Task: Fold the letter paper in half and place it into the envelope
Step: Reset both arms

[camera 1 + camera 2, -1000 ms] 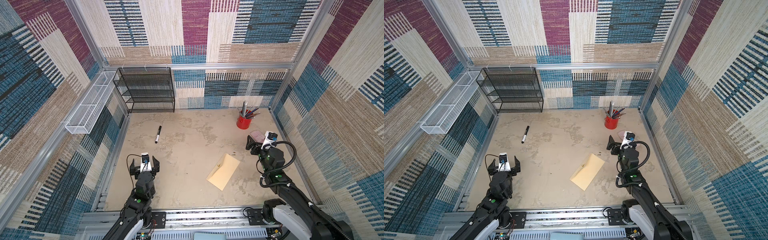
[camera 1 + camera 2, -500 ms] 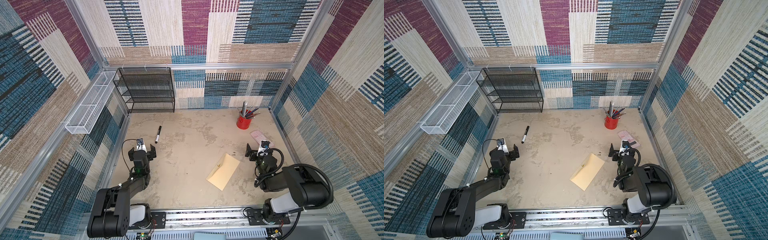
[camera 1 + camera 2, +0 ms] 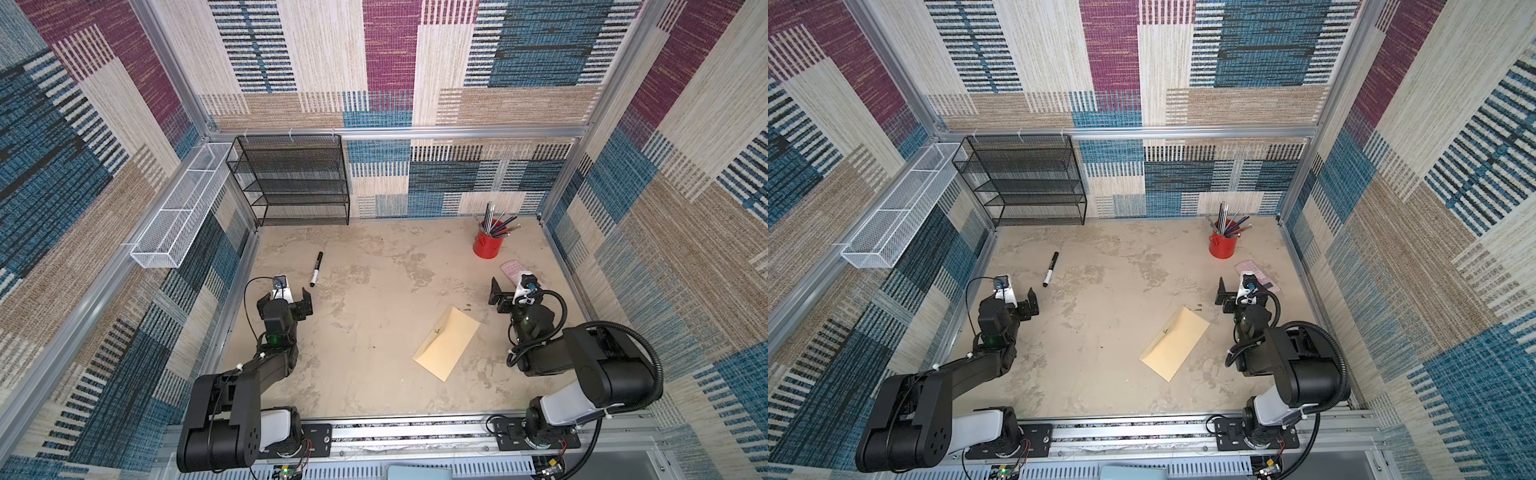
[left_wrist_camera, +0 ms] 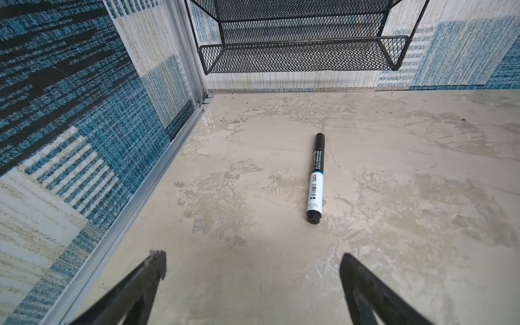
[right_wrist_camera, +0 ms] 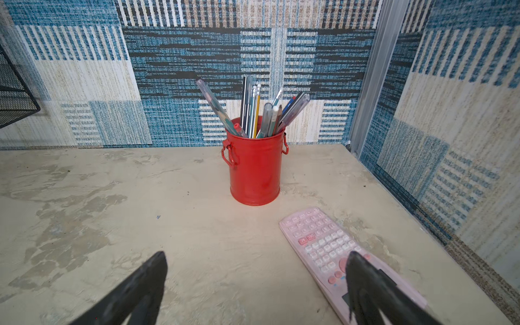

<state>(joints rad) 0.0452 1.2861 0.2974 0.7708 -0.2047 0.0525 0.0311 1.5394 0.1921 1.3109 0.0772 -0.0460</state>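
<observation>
Slim black-and-white plastic marker (image 4: pixel 316 177), barcode label, lies ahead of left gripper (image 4: pixel 253 264), spread, empty. Right gripper (image 5: pixel 256 264), spread, sits low, partly over flat pink calculator (image 5: pixel 318 242).

Bright, even light is given from above, and only short, soft shadows are cast by the marker (image 4: pixel 315 180) and the cup (image 5: pixel 254 168). A small glare is seen on the table (image 4: pixel 210 119) at its far left corner. The left gripper (image 4: pixel 251 254) and right gripper (image 5: pixel 257 253) are rendered blurred in the wrist views; walls (image 3: pixel 83 166) are splayed by wide-angle distortion.
</observation>
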